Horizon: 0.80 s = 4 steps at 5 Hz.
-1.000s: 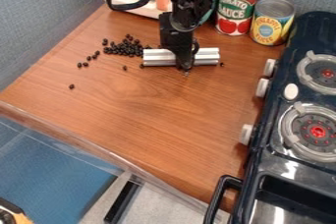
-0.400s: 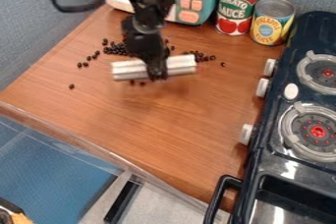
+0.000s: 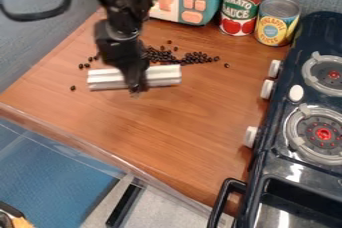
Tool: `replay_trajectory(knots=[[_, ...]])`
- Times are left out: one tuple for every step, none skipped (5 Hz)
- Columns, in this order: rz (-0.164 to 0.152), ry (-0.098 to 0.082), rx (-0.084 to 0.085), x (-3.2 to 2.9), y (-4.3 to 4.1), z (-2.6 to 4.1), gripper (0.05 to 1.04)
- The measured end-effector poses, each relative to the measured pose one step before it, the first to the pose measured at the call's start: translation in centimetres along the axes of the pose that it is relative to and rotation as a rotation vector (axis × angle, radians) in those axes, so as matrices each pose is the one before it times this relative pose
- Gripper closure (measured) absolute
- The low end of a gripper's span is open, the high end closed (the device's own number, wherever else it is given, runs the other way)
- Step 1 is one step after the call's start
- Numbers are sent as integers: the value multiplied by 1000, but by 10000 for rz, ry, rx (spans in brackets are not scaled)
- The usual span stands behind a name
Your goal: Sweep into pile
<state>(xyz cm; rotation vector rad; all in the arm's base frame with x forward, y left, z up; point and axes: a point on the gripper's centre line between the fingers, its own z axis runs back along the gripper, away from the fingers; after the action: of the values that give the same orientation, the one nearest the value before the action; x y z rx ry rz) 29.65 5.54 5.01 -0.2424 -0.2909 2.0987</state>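
1 gripper holding 1 bar — many beans — 2 cans

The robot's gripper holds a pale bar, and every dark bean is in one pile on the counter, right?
Not quite: the camera view shows stray beans apart from the main cluster on the counter. The gripper does hold the pale bar.

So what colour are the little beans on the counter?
Black beans, best seen in the camera view.
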Motion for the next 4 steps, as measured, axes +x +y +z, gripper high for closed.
replay_trajectory(knots=[[-496, -389, 844, 3141, 1431, -601, 692], [-713, 173, 1114, 2820, 926, -642, 692], [-694, 402, 667, 2120, -521, 314, 692], [-1053, -174, 404, 1214, 430, -131, 692]])
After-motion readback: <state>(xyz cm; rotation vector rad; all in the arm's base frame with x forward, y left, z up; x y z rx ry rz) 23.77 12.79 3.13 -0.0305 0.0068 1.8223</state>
